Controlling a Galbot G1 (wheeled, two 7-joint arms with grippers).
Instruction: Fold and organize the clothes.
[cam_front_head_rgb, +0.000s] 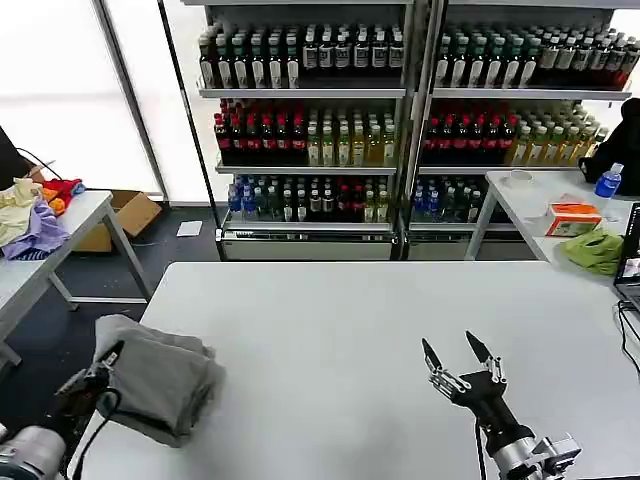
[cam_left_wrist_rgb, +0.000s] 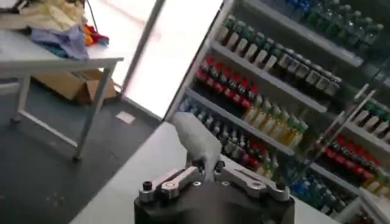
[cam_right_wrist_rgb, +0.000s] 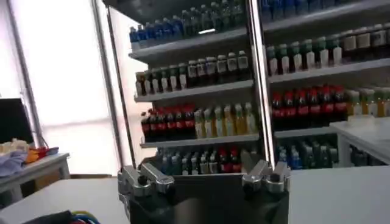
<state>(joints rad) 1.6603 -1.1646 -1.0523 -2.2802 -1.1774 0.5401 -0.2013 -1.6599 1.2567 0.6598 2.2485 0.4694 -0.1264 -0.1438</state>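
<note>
A folded light grey shirt (cam_front_head_rgb: 160, 380) is held up over the left edge of the white table (cam_front_head_rgb: 330, 340). My left gripper (cam_front_head_rgb: 104, 362) sits at the shirt's left side, shut on a fold of the cloth. In the left wrist view the grey cloth (cam_left_wrist_rgb: 196, 139) rises from between the closed jaws of the left gripper (cam_left_wrist_rgb: 207, 165). My right gripper (cam_front_head_rgb: 452, 348) hovers over the right part of the table, open, with nothing between its fingers. In the right wrist view the right gripper (cam_right_wrist_rgb: 206, 178) has its jaws spread wide.
A side table at the left holds a yellow, purple and red heap (cam_front_head_rgb: 35, 215). Another table at the right carries a lime-green bundle (cam_front_head_rgb: 594, 250), an orange box (cam_front_head_rgb: 573, 219) and a blue bottle (cam_front_head_rgb: 607, 181). Bottle shelves (cam_front_head_rgb: 400, 110) stand behind. A cardboard box (cam_front_head_rgb: 128, 215) is on the floor.
</note>
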